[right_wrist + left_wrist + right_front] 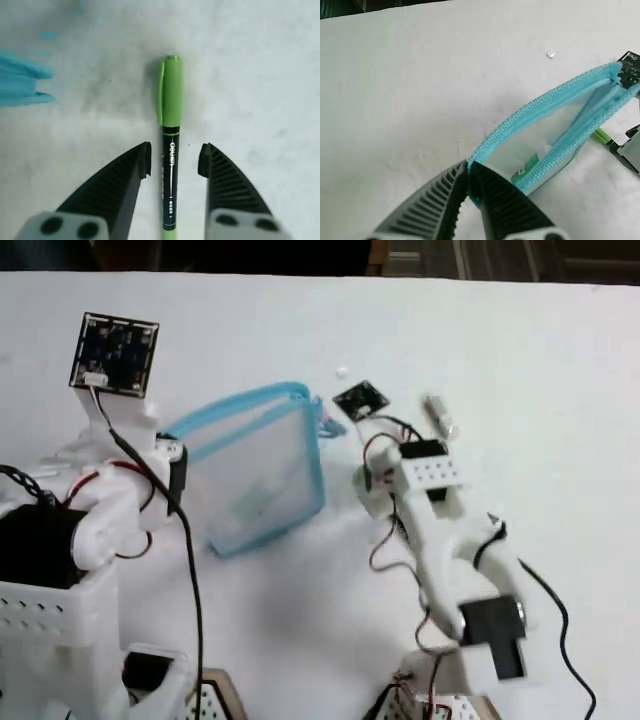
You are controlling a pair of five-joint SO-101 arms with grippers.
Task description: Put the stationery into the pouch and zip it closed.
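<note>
One blue pouch [265, 480], one green pen [170, 144], one white speck [551, 54], two pincers (left pincer [468, 169], right pincer [175, 151])

**Left arm** [90, 530]: white printed shells, black servo blocks, perforated white panel at the base.

**Right arm** [450, 540]: matching white shells, black servo block near the base, white plate with rows of small holes at the wrist.

**Left board** [115, 353]: bare black square camera board, white connector on one edge.

**Right board** [361, 400]: smaller black square camera board.

**Black lead** [193, 580]: runs from the left board.

**Wires** [372, 445]: thin, red and black, on the right arm.

**Left gripper** [468, 172]: dark grey ribbed fingers [495, 200], pale grey roots.

**Right gripper** [174, 160]: black ribbed fingers [115, 185], grey roots with round dark holes.
</note>
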